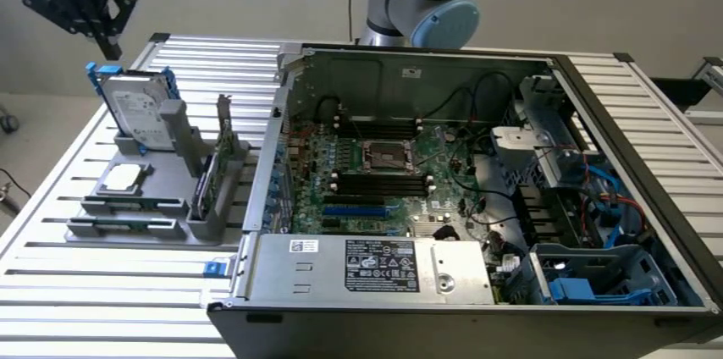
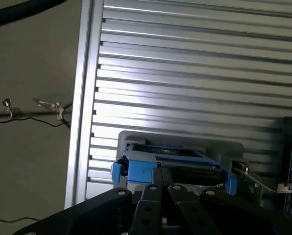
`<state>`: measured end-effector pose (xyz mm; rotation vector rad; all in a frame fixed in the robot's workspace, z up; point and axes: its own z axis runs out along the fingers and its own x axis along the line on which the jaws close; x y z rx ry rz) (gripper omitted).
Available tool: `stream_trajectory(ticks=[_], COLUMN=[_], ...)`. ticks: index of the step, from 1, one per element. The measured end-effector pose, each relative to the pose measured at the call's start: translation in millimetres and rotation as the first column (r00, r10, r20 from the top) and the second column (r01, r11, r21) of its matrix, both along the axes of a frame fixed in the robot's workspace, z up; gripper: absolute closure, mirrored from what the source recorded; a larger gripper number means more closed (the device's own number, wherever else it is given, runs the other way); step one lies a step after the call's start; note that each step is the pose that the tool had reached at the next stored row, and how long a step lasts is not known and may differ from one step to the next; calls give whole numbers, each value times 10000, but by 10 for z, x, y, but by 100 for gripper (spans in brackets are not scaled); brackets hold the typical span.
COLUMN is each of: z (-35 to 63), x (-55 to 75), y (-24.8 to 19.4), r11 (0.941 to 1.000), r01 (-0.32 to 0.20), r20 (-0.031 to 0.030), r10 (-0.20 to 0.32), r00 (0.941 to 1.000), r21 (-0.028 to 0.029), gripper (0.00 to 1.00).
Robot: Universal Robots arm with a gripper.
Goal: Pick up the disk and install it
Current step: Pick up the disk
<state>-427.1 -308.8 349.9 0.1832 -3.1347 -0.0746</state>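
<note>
Disk [image 1: 135, 109] upright in grey stand [image 1: 171, 126], end effector [image 1: 107, 47] above it, pressed together, holding nothing

light: bright, even, from overhead | glare: white sheen flaring across the slatted table [image 2: 151, 105] | shadow: computer case [image 1: 418, 80] interior darker, soft-edged

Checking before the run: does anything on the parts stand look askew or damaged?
Nothing stands out: the disk stands upright in its grey holder, the processor chip lies flat, the gripper hovers above, shut.

One disk [image 1: 135, 110], one processor chip [image 1: 122, 178], one case [image 1: 384, 73]
</note>
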Motion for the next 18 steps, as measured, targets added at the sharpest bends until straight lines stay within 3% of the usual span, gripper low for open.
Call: stream_trajectory(ticks=[5, 9, 12, 18], z=[-8, -23, -37, -67], x=[0, 0, 0, 0], y=[0, 0, 0, 0], r11=[9960, 9866, 9766, 9473], r01=[-892, -1629, -2152, -3202], r20=[0, 1, 1, 1], r10=[892, 1629, 2152, 3202], r00=[9960, 9866, 9766, 9473], r21=[0, 0, 0, 1], gripper=[89, 89, 89, 89])
